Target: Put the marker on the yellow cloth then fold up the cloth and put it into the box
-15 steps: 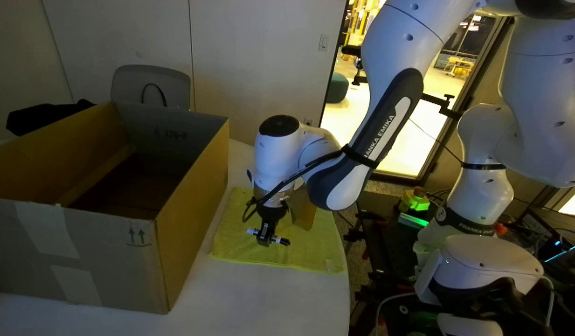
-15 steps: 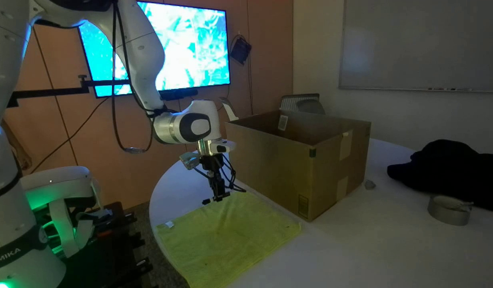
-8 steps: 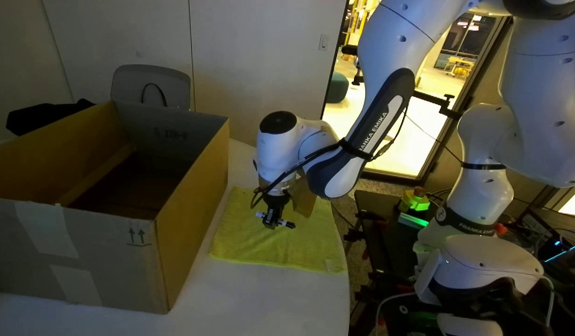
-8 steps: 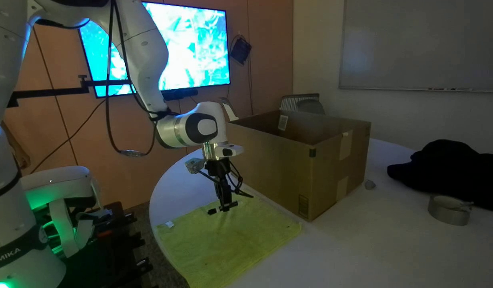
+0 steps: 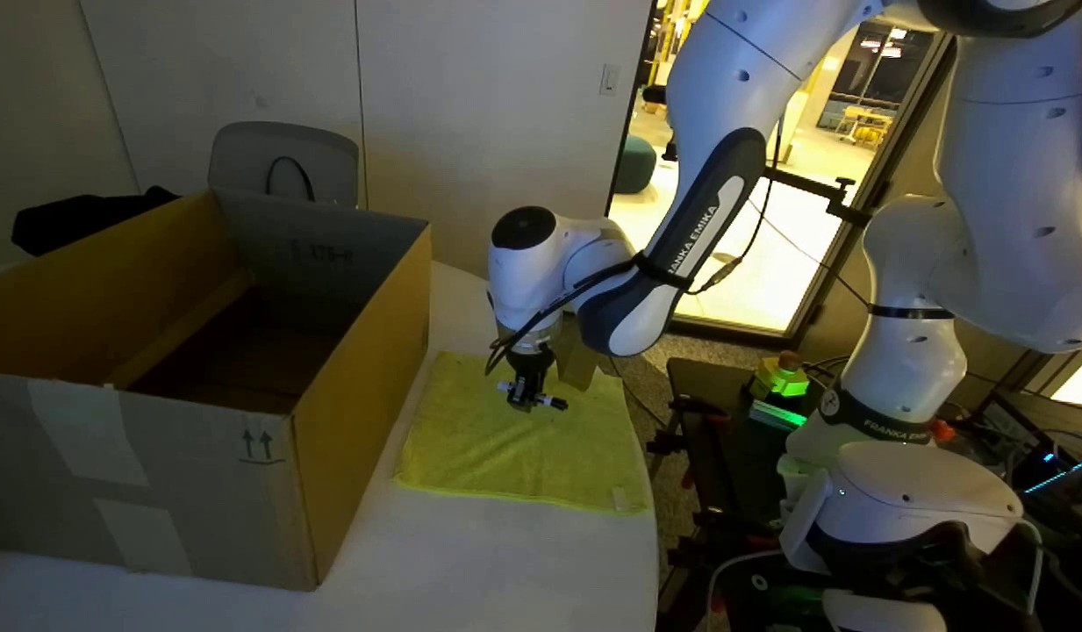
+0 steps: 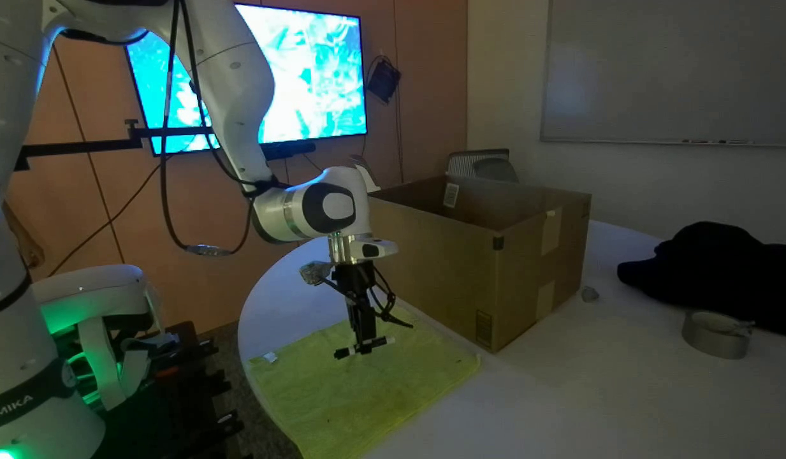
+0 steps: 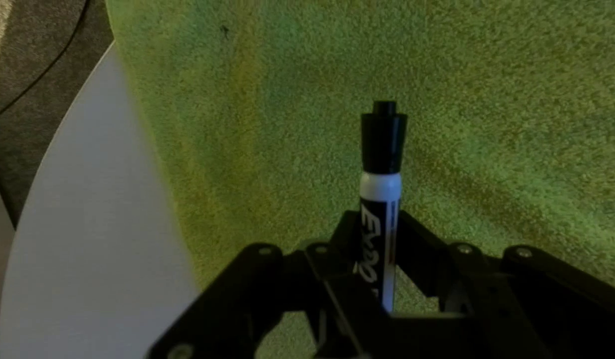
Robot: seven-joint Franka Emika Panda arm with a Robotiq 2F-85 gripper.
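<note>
My gripper (image 7: pixel 379 232) is shut on the marker (image 7: pixel 381 187), a black-capped pen with a white band, gripped across its barrel. In both exterior views the marker (image 5: pixel 554 403) sticks out on either side of the fingertips and lies roughly level. Under it the yellow cloth (image 6: pixel 367 401) is spread flat, with slight wrinkles and a small white tag at one corner. The marker seems to hang over the cloth; how high is hard to judge. Beside the cloth stands the large brown cardboard box (image 5: pixel 181 491), open at the top. Its visible floor is dark and bare.
The white table (image 5: pixel 497 570) has a curved edge close to the cloth. Past the box lie a grey tape roll (image 6: pixel 714 336), a small grey lump (image 6: pixel 589 294) and a black heap of fabric (image 6: pixel 724 274). A chair (image 5: pixel 286 167) stands behind the box.
Still holding the marker, my gripper has moved across above the cloth: rightward and up the picture in an exterior view, rightward and down in an exterior view. Cloth and box have stayed put.
</note>
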